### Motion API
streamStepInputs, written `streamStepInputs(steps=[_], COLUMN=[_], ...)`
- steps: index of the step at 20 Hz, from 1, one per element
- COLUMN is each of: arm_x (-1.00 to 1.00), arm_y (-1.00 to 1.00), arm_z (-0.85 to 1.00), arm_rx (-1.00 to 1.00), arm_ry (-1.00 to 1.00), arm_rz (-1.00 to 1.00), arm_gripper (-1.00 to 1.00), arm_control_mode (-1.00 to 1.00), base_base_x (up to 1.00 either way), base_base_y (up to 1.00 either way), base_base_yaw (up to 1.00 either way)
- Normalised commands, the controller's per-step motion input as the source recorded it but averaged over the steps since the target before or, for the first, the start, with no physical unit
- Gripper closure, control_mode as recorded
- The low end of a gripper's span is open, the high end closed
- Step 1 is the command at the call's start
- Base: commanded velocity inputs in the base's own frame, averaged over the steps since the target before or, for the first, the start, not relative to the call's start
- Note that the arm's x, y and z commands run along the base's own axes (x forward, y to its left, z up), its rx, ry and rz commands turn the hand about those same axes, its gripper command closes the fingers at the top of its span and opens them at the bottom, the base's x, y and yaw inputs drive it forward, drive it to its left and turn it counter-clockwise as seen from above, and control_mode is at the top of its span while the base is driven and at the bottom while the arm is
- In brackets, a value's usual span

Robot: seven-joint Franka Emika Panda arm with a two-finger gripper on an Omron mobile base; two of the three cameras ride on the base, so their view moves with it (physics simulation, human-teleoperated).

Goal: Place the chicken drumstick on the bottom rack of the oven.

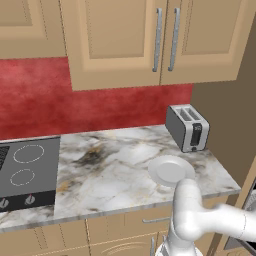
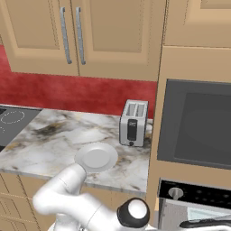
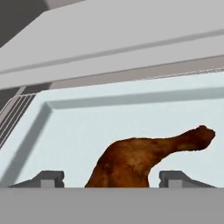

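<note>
In the hand view the chicken drumstick (image 3: 140, 153) lies just beyond my gripper (image 3: 113, 179). It is glossy reddish-brown, and its bone end points up to the right. The two finger tips stand wide apart, with a gap showing on each side of the meat, so the gripper is open. Behind the drumstick is a pale framed panel inside the oven (image 3: 109, 48), with grey wire bars (image 3: 11, 116) at the left edge. In the base views my arm reaches down to the right toward the oven (image 2: 194, 194), of which a sliver (image 1: 248, 210) shows.
A white plate (image 1: 171, 170) (image 2: 96, 157) sits bare on the marble counter (image 1: 110, 170) near its front edge. A silver toaster (image 1: 187, 128) (image 2: 133, 122) stands behind it. The black cooktop (image 1: 25, 170) is at the left. A dark glass panel (image 2: 198, 124) sits above the oven controls.
</note>
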Motion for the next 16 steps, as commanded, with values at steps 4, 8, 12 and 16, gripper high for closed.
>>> streamStepInputs(steps=[4,8,12,16], arm_x=[-0.01,-0.08,-0.46,-0.76], arm_y=[0.0,-0.01,-0.12,-0.07], arm_z=[0.11,0.29,0.32,0.54], arm_rx=[0.0,0.0,0.0,0.0], arm_ry=[0.0,0.0,0.0,0.0], arm_rz=[0.0,0.0,0.0,0.0], arm_gripper=[-1.0,-1.0,-1.0,-1.0], arm_control_mode=[-1.0,-1.0,-1.0,-1.0], base_base_x=[0.0,0.0,0.0,0.0], base_base_y=[0.0,0.0,0.0,0.0], base_base_yaw=[0.0,0.0,0.0,0.0])
